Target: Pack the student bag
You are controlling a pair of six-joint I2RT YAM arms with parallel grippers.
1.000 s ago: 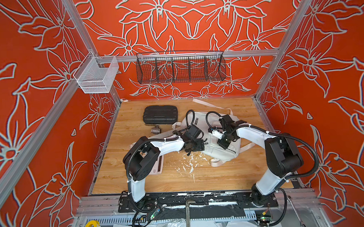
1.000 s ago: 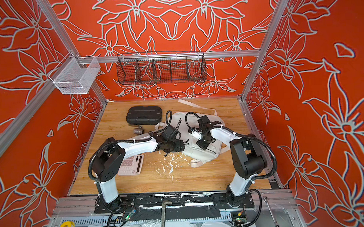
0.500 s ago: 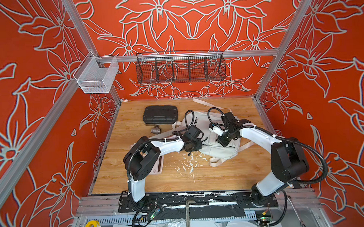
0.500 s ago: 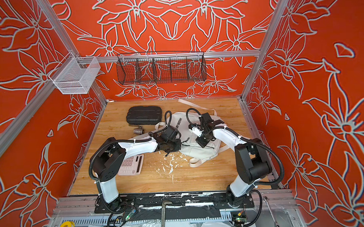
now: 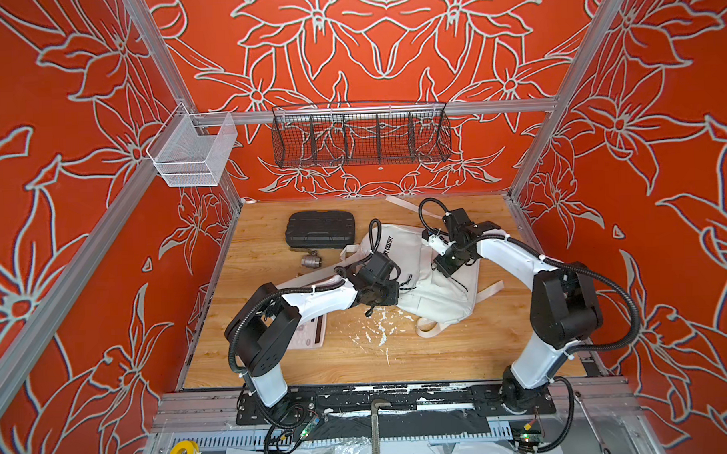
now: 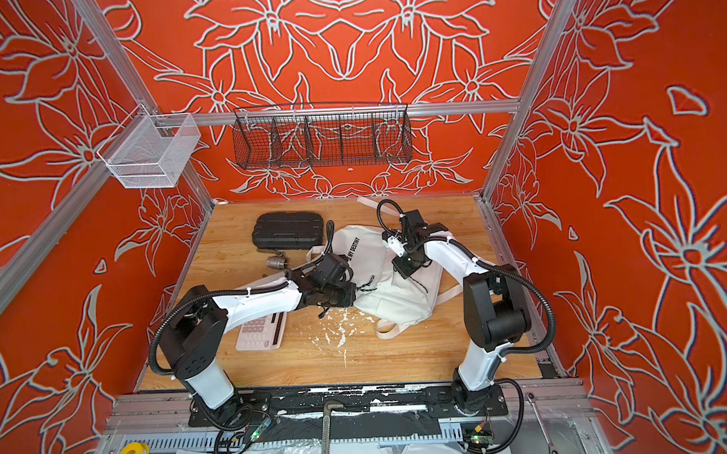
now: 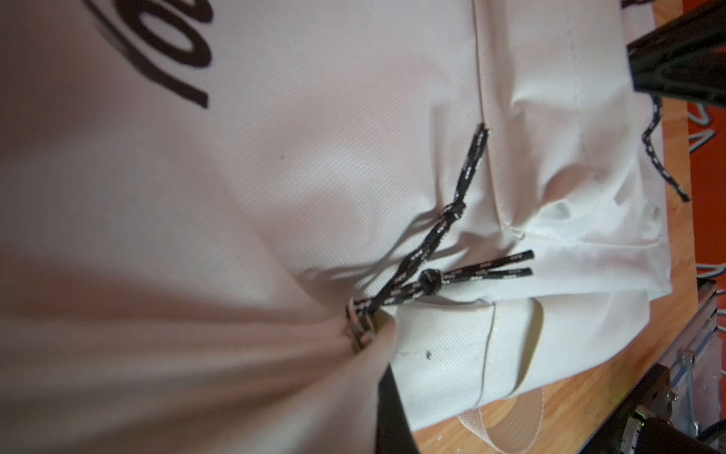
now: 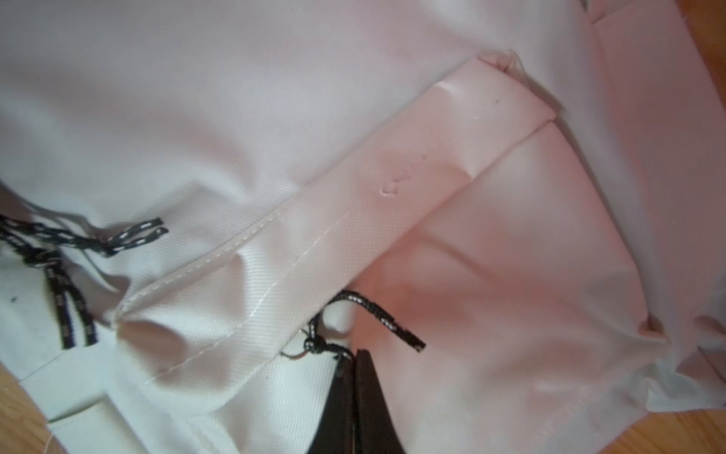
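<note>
**In both top views**, the student bag lies flat on the desk, right of middle. A black case lies just beyond its far-left corner, outside it. My left end effector is at the bag's near-left edge and my right end effector is over its far part.

**Left wrist view:** the left jaws are pressed together on a bunched fold of the bag beside the metal zipper slider. One finger shows. Two knotted cords trail loose.

**Right wrist view:** the right end effector pinches the pocket cord pull just past its knot, under the stitched flap.

I judge the step to be unzipping, with packing not yet begun. To do it well, I would keep the left pinch fixed as an anchor so the cloth stays taut. I would draw the right hand low and steadily along the zipper's line, never upward. The thin cord could slip from the grip, or the whole bag could slide.
</note>
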